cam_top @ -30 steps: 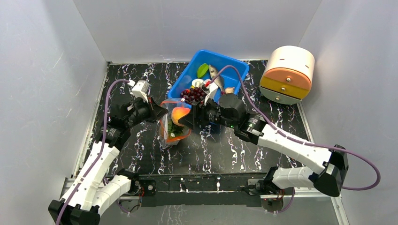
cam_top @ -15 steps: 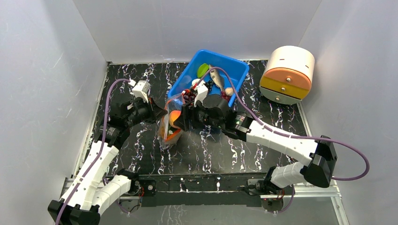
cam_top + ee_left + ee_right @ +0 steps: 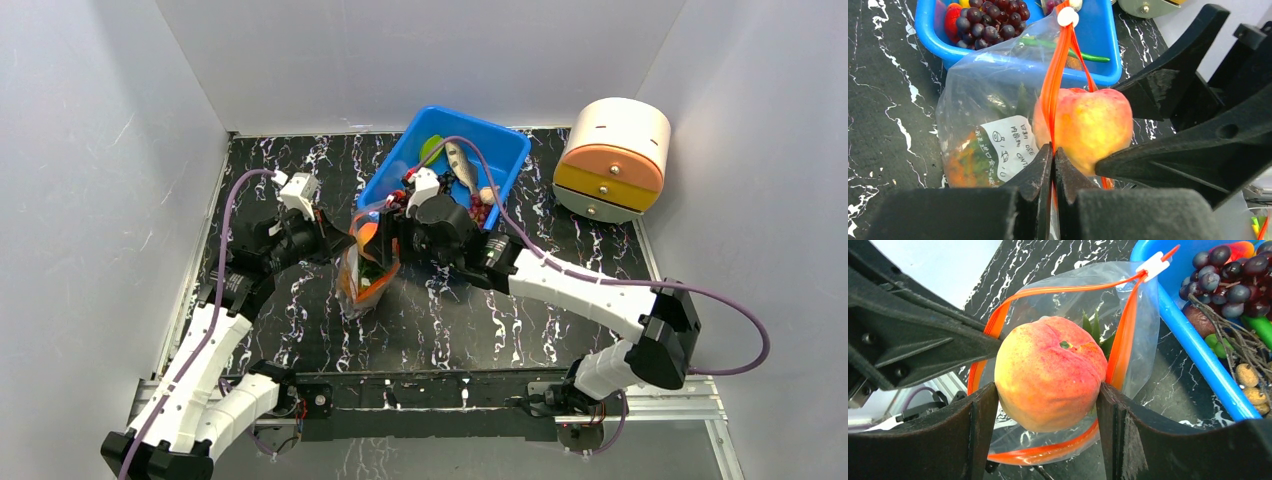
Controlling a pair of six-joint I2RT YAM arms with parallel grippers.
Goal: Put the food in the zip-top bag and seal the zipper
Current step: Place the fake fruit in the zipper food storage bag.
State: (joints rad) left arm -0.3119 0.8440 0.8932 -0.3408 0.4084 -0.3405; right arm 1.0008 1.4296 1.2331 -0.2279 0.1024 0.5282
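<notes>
My left gripper [image 3: 1053, 150] is shut on the orange-red zipper [image 3: 1055, 85] at one side of the zip-top bag [image 3: 983, 100], holding it upright on the table. The bag's mouth gapes open. My right gripper [image 3: 1047, 390] is shut on an orange-pink peach [image 3: 1048, 372], which sits in the mouth between the two zipper strips [image 3: 1120, 345]. Green pineapple leaves [image 3: 1093, 325] show inside the bag below the peach. From above, the peach [image 3: 368, 238] sits at the top of the bag [image 3: 362, 280], between both grippers. A dark grape bunch [image 3: 1228, 275] lies in the bin.
The blue bin [image 3: 505, 140] stands right behind the bag, holding grapes, a fish-like piece and other toy foods. A round cream and orange drawer unit [image 3: 612, 155] sits at the back right. White walls close in the black marbled table [image 3: 300, 320].
My right gripper has lowered the peach a little into the bag's open mouth. The left gripper has kept its hold on the bag's edge.
</notes>
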